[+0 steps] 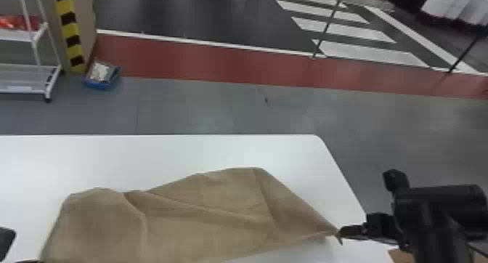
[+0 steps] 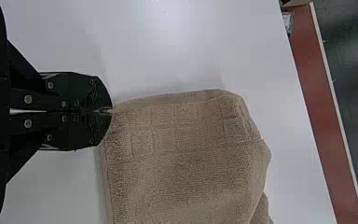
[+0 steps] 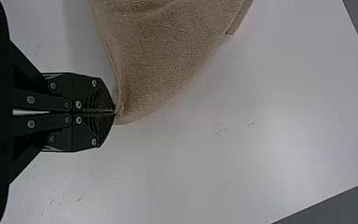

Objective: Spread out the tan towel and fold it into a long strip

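The tan towel (image 1: 203,215) lies creased across the white table, its right corner drawn out to a point. At that corner my right gripper (image 1: 341,232) is shut on the cloth. The right wrist view has the towel (image 3: 168,56) pinched at its tip by the right gripper (image 3: 114,112). At the lower left edge of the head view is part of my left gripper (image 1: 6,242). In the left wrist view, the left gripper (image 2: 109,111) is shut on another corner of the towel (image 2: 182,158), where a grid pattern runs along the border.
The white table (image 1: 163,153) has its far edge and rounded right corner beyond the towel. A white wheeled rack (image 1: 27,79) and a blue container (image 1: 101,77) stand on the floor behind. Something brown (image 1: 401,257) is at the bottom right, beneath my right arm.
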Robot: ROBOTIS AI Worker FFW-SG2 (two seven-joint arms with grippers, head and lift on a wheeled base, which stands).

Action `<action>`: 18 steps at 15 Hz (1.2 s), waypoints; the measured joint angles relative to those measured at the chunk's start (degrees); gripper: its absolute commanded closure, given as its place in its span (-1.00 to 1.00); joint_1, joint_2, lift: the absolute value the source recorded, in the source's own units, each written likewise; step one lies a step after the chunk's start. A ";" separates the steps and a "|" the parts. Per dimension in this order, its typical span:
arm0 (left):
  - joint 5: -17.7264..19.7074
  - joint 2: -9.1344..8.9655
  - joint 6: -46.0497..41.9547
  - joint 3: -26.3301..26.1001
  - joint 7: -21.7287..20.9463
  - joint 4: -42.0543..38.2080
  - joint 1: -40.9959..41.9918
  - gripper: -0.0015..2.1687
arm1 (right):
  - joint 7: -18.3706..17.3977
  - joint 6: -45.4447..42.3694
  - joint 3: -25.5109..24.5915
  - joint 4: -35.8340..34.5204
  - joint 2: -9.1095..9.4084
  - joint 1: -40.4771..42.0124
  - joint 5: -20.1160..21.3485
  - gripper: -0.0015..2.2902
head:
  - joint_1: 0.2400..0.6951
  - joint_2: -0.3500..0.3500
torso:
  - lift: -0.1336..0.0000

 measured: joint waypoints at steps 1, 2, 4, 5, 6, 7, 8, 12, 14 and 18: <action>0.44 0.00 -0.37 0.34 -0.22 -0.65 0.42 0.77 | 0.04 -0.01 -0.20 -0.09 0.00 -0.01 -0.01 0.55 | 1.00 -0.92 | 1.00; 1.35 0.01 -0.80 1.06 -0.80 -1.76 0.97 0.77 | 0.05 -0.08 -0.63 -0.35 0.00 -0.01 -0.18 0.55 | 1.00 -0.92 | 1.00; 5.40 0.02 -1.04 4.09 -4.11 -5.44 2.24 0.77 | 0.05 -0.87 -2.31 -1.48 0.00 -0.03 -1.14 0.55 | 1.00 -0.93 | 1.00; 7.63 0.02 -0.61 5.86 -5.71 -7.57 2.63 0.76 | 0.05 -1.56 -3.40 -2.01 0.00 -0.21 -1.72 0.55 | 1.00 -0.93 | 1.00; 9.85 0.02 0.24 7.78 -7.07 -10.10 2.83 0.77 | 0.05 -2.18 -4.71 -2.42 -0.12 -1.03 -2.34 0.55 | 1.00 -0.91 | 1.00; 11.06 0.02 1.67 9.08 -7.85 -12.37 2.62 0.76 | 0.05 -2.45 -5.56 -2.61 -0.53 -2.36 -2.76 0.55 | 1.00 -0.90 | 1.00; 11.72 0.02 3.96 10.08 -8.24 -15.03 1.97 0.76 | 0.06 -2.56 -6.31 -2.68 -1.14 -4.15 -3.33 0.55 | 1.00 -0.89 | 1.00; 12.70 -0.04 13.73 10.22 -7.89 -22.94 -2.96 0.76 | -2.87 -3.77 -7.73 -4.43 -2.03 -8.95 -5.42 0.56 | 1.00 -0.87 | 1.00; 12.72 -0.05 17.45 7.68 -6.92 -22.59 -7.57 0.76 | -5.01 -5.99 -6.73 -5.61 -1.58 -9.79 -7.54 0.55 | 1.00 -0.86 | 1.00; 11.67 -0.14 20.62 1.59 -4.26 -15.62 -16.85 0.76 | -6.83 -11.40 -3.62 -6.25 -0.90 -11.69 -10.88 0.56 | 1.00 -0.81 | 1.00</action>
